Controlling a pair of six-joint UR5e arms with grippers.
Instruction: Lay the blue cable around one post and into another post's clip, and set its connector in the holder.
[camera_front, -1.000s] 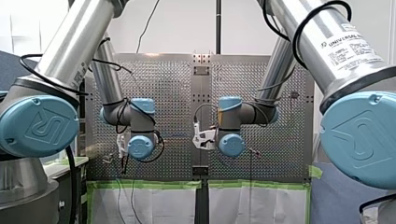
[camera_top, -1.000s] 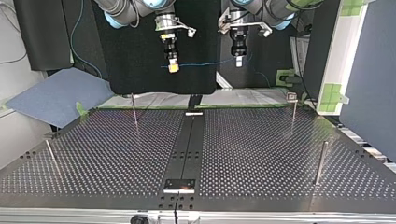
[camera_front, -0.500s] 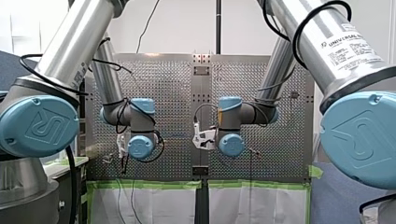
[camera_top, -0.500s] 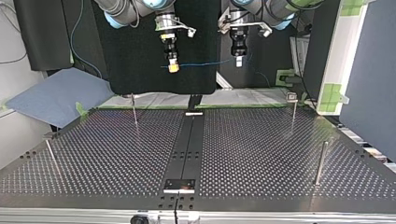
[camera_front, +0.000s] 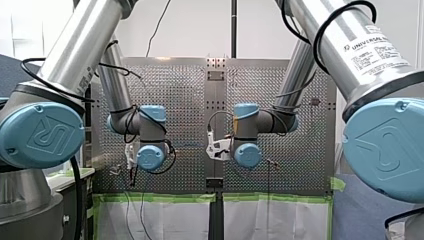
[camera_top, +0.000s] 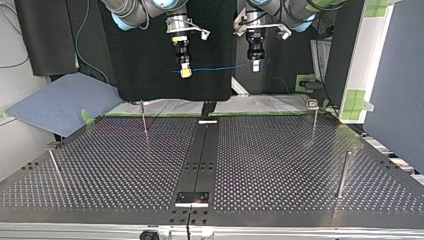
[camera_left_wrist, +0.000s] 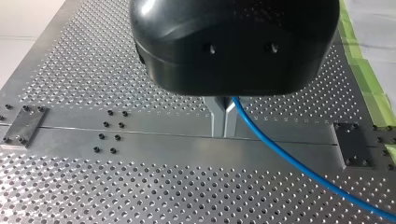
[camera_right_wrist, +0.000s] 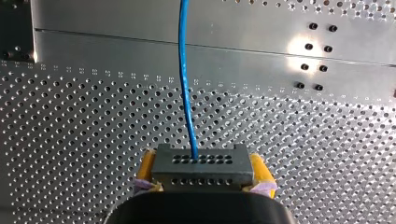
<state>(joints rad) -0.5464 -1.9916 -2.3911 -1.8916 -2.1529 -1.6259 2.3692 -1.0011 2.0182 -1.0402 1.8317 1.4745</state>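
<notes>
my right gripper (camera_top: 185, 73) is squeezed tight on the dark connector (camera_right_wrist: 201, 168), high over the table (camera_top: 280, 165). the blue cable (camera_top: 220, 67) runs across to my left gripper (camera_top: 255, 66), which is pinched shut on it, just as high over the table. the cable is not round any post (camera_top: 143, 117) yet. if the arms pull apart too hard, i think it could slip out or catch on a post.

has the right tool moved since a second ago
No. In the top view my right tool sits in the same spot relative to the post below it.
</notes>
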